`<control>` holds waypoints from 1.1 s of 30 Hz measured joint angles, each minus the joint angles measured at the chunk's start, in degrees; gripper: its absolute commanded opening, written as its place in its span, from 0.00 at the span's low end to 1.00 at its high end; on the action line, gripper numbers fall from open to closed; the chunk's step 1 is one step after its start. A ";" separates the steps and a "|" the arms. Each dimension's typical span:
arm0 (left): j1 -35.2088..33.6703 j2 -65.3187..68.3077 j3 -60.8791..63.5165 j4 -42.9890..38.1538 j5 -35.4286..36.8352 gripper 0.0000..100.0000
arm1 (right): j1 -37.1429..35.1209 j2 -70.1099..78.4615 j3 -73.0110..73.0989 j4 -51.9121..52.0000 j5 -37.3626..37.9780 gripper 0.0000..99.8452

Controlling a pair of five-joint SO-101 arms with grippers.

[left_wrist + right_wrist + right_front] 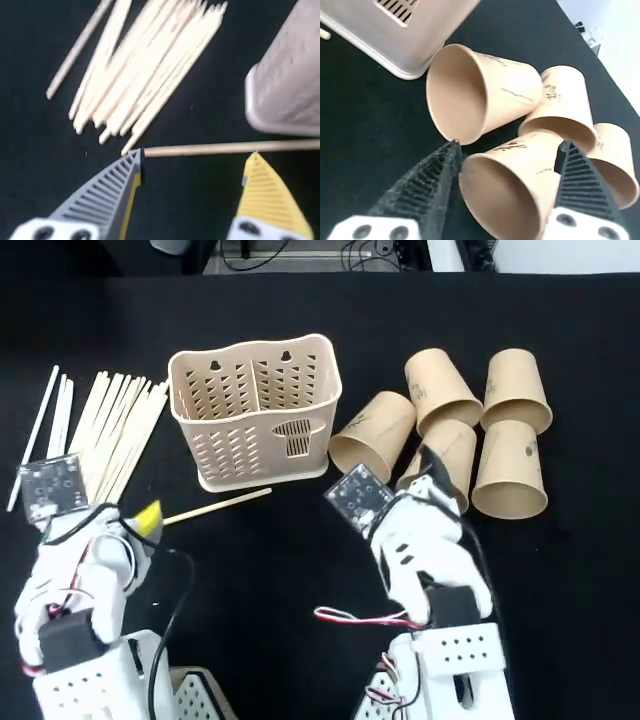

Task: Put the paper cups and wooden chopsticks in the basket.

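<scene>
Your left gripper [196, 156] is spread wide and holds nothing. A loose chopstick [225, 148] lies crosswise right at the fingertips. Its near end sits against the gray finger [131, 162], and the yellow finger [260, 180] is just short of it; I can't tell if that one touches. Beyond the loose chopstick, ahead of the gripper, is the chopstick pile [150, 70], fanned flat on the black table [210, 90]. One stray stick [75, 50] lies apart on the pile's far side. The basket [290, 75] stands ahead on the yellow-finger side, near the loose chopstick's other end.

Your right gripper [510, 146] is wide open too and not clamped on anything. A paper cup [515, 185] lies on its side between the two black fingers [427, 185], mouth facing back toward the wrist. I can't tell if either finger touches the cup wall. Just ahead of the tips is a second cup [480, 92], also on its side with its mouth toward the gripper, lying between the gripper and the basket's corner. A third cup [565, 107] sits farther ahead, touching the second. A fourth cup [615, 160] is just outside the far-side finger, beside the straddled one. In the high view a fifth cup [516, 390] lies beyond the fourth, farthest from the gripper.
</scene>
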 measured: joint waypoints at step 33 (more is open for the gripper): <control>-0.88 0.70 13.01 -7.21 -3.78 0.32 | -6.15 14.77 -0.26 -21.27 -7.65 0.31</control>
